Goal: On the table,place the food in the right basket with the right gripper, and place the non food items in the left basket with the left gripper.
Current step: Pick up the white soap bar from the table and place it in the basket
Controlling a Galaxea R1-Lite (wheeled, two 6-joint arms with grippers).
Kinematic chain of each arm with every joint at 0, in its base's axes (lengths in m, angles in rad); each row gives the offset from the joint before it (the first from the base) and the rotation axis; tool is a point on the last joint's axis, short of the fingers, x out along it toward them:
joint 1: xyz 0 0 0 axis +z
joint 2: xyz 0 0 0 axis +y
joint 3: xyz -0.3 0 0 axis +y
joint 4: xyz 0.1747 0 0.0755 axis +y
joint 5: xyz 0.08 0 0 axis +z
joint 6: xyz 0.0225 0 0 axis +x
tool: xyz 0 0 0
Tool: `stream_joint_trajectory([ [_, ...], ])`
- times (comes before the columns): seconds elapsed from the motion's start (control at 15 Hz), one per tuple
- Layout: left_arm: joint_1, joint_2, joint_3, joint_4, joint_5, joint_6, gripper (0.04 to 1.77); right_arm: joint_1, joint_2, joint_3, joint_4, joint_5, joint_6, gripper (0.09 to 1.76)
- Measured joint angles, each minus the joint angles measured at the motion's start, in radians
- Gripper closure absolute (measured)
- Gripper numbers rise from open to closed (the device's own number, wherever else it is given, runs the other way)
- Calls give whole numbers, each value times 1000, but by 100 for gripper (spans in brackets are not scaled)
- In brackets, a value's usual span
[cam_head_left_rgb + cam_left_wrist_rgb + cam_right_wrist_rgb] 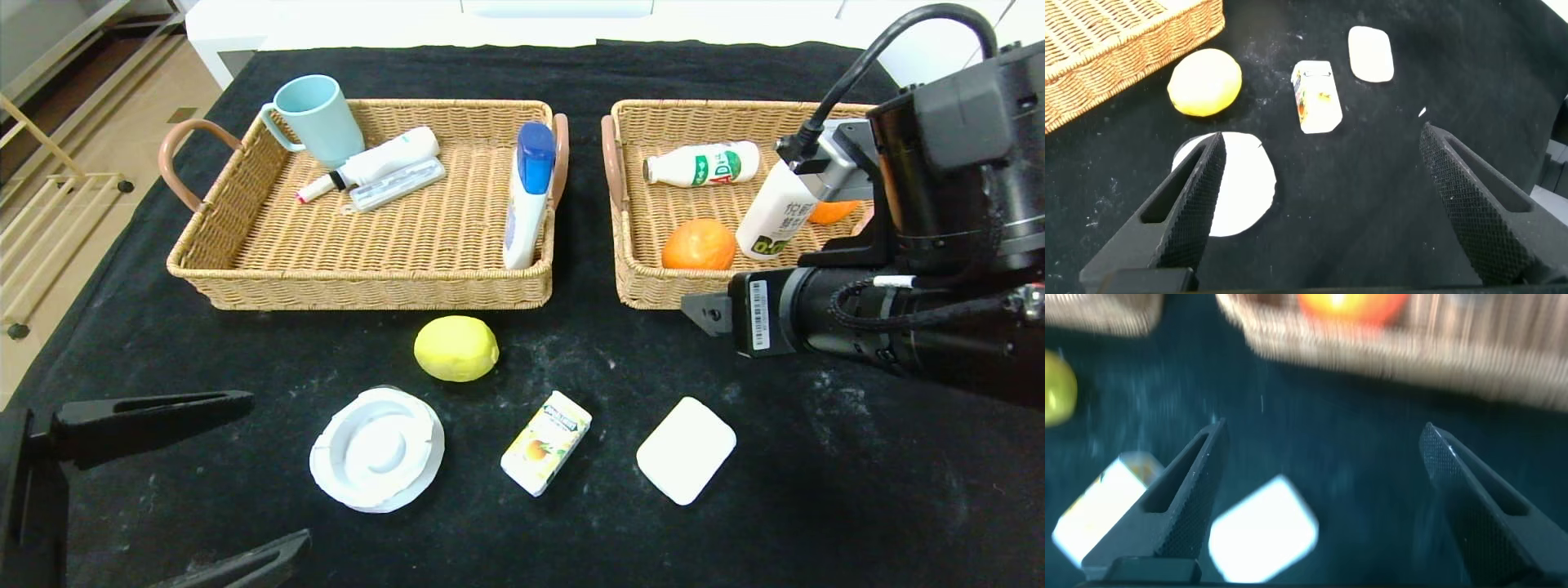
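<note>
On the black table lie a yellow lemon [455, 349], a round white dish [377, 447], a small juice carton [545, 442] and a flat white pad [686, 449]. My left gripper [277, 469] is open and empty at the front left, beside the dish [1245, 184]. My right gripper [1323, 429] is open and empty, held above the table in front of the right basket [645, 294]. The white pad [1264, 531] and the carton [1102, 506] lie below it. In the head view my right arm [857, 314] hides its fingers.
The left basket [359, 282] holds a blue cup [318, 118], a white tube, a clear strip and a blue-capped bottle [526, 192]. The right basket holds two white bottles and oranges [698, 245]. A white counter runs behind the table.
</note>
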Motion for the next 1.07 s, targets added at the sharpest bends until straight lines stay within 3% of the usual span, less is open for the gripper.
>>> stream_joint_trajectory([
  [0.2,0,0,0,0,0,0,9,0,2,-102,224,94,186,15],
  [0.73,0,-2,1,-1,0,1,9,2,91,-140,309,107,393,15],
  [1.07,0,-3,1,0,0,1,9,7,132,-203,420,173,557,14],
])
